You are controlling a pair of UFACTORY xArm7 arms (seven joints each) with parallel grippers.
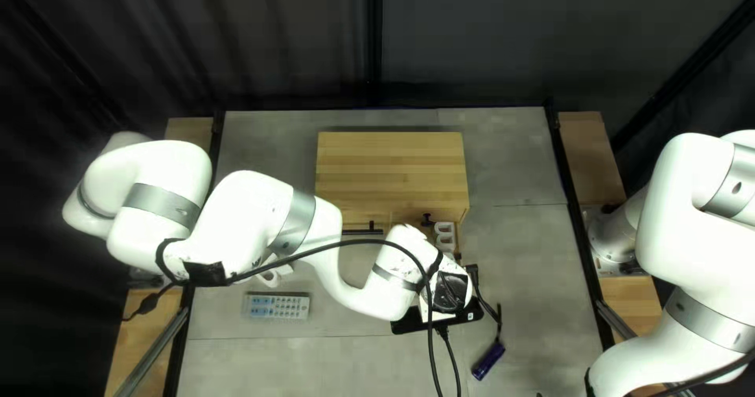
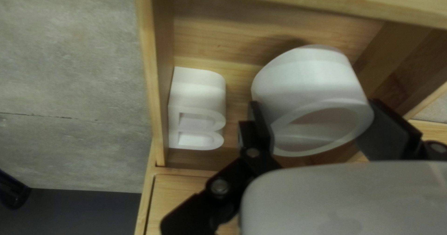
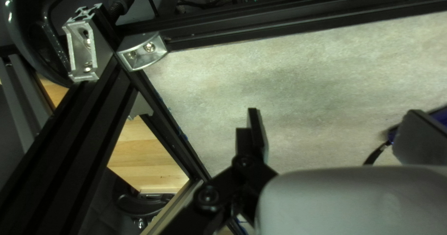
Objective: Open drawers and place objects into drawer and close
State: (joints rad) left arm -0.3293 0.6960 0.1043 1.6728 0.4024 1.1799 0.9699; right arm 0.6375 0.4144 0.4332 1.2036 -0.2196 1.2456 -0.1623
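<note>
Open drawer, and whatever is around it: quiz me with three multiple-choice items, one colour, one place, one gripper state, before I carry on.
1. What colour is the B-shaped block in the open drawer?
A) Black
B) Blue
C) White

2. Where is the remote control?
A) On the tabletop
B) Inside the drawer
C) On top of the cabinet

3. What is the left gripper doing?
A) Standing open and empty
B) Shut on the hollow white piece
C) Shut on the remote control

Key:
1 C: its whole visible surface is white.
2 A: it lies on the grey surface.
3 B: the fingers touch the piece from two sides.
</note>
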